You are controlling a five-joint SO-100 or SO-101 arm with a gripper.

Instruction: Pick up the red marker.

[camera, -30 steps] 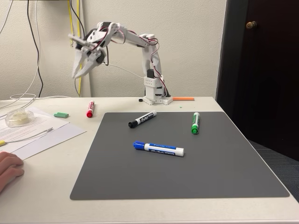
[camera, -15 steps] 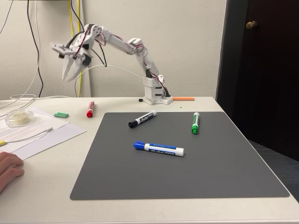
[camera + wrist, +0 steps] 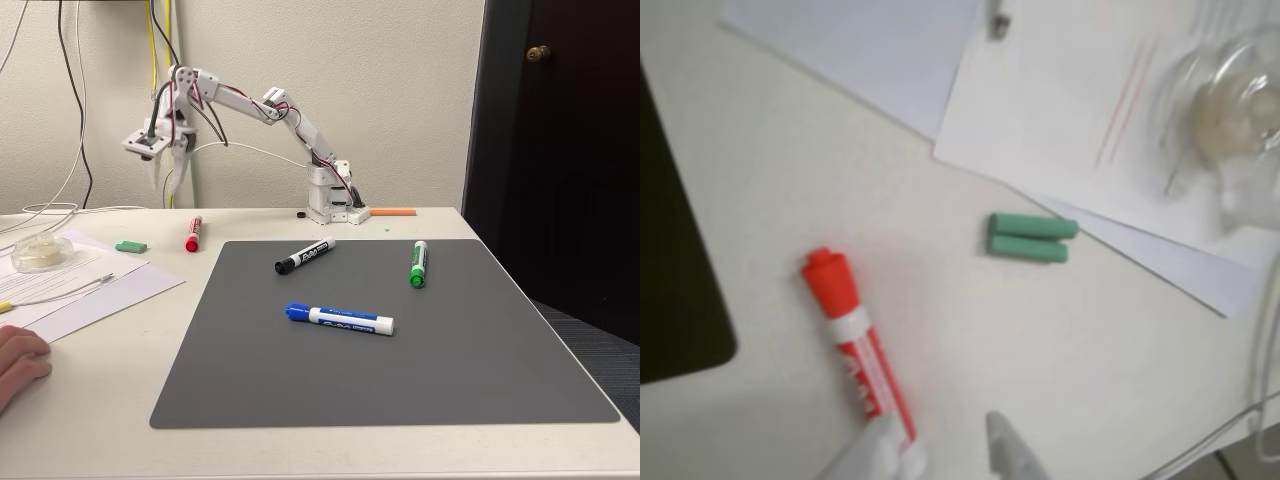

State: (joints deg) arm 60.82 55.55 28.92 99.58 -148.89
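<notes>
Reaching is the step I am on. My gripper [image 3: 163, 183] hangs high in the air at the far left of the table [image 3: 110, 370], with its tips pointing down. The jaws are parted a little and hold nothing.

The red marker [image 3: 192, 234] lies flat on the bare table, just left of the gray mat [image 3: 400, 350]. It is below the gripper and a bit to the right in the fixed view. In the wrist view the red marker [image 3: 856, 343] has its cap up and to the left, and its far end runs down under one finger [image 3: 868, 458]. The other finger [image 3: 1008, 450] sits off to the right with bare table in between.

A small green piece [image 3: 1031, 238] lies near the marker but not touching it. Some papers [image 3: 85, 290] are farther left.

Next, I think I need to slide a little so the marker sits between both fingers, turn so the jaws cross it, then go straight down and squeeze. A hand [image 3: 20, 362] rests at the near left edge, well away from my arm.
</notes>
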